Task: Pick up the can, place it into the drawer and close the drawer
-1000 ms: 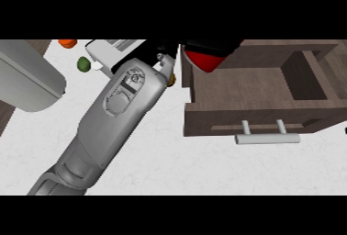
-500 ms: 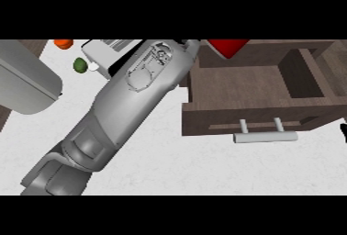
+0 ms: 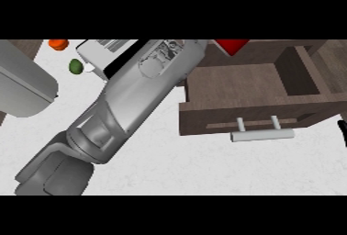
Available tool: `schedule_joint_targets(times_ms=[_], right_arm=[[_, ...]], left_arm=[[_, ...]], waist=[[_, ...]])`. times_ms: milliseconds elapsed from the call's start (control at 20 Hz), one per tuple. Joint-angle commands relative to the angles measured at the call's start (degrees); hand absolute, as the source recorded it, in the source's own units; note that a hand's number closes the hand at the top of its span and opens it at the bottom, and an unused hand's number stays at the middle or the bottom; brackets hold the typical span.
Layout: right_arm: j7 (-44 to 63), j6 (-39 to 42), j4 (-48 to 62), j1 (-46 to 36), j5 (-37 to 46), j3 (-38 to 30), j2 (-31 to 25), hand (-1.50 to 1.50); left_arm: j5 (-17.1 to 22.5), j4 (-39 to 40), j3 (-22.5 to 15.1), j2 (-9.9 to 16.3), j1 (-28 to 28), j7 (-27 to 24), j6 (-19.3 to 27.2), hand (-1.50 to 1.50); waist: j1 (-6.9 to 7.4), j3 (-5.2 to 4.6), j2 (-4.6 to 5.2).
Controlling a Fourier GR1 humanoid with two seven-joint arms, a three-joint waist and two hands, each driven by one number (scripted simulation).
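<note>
At the far left edge of the surface (image 3: 203,170) sits a grey rounded appliance (image 3: 24,87), with an orange item (image 3: 58,44) and a green item (image 3: 75,66) near the far edge beside a white box (image 3: 102,54). A grey forearm (image 3: 129,101) runs diagonally from the lower left up toward the far edge; its hand is hidden beyond the frame's top, so I cannot tell how its fingers stand. Right of it, the red can (image 3: 232,45) shows just above the back of the open drawer (image 3: 237,85), whose metal handle (image 3: 263,135) faces the near edge. The carrying step seems underway. Next, the can needs lowering into the drawer, releasing, then pushing the front shut. A dark sliver at the right edge may be the other hand (image 3: 343,133); its fingers cannot be read.
</note>
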Motion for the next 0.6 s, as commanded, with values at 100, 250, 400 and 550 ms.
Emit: schedule_joint_targets(times_ms=[100, 250, 400, 550], right_arm=[[-0.75, -0.25, 1.90, -2.43, 0.55, 0.40, -0.10, -1.50], [-1.29, 1.07, 1.01, -0.34, -1.40, -1.03, -0.58, -1.50], [-0.31, 0.66, 1.89, -2.30, -1.30, -0.66, -0.92, -1.50], [1.68, -0.76, 2.10, -4.43, -0.69, -1.07, -1.44, -1.50]], left_arm=[[4.48, 6.15, -3.11, 0.00, -1.21, -3.47, 1.00, 1.50], [5.44, 6.49, -5.82, 0.00, -0.11, -6.06, 0.73, 1.50], [6.42, 8.51, -7.21, 0.00, -1.22, -6.17, 3.26, 1.50], [7.55, 9.76, -7.71, 0.00, -0.99, -7.85, 2.62, 1.50]], waist=[[-1.41, 0.06, 0.54], [-1.72, 0.05, 0.44], [-1.95, 0.06, 0.52], [-1.58, 0.03, 0.58]])
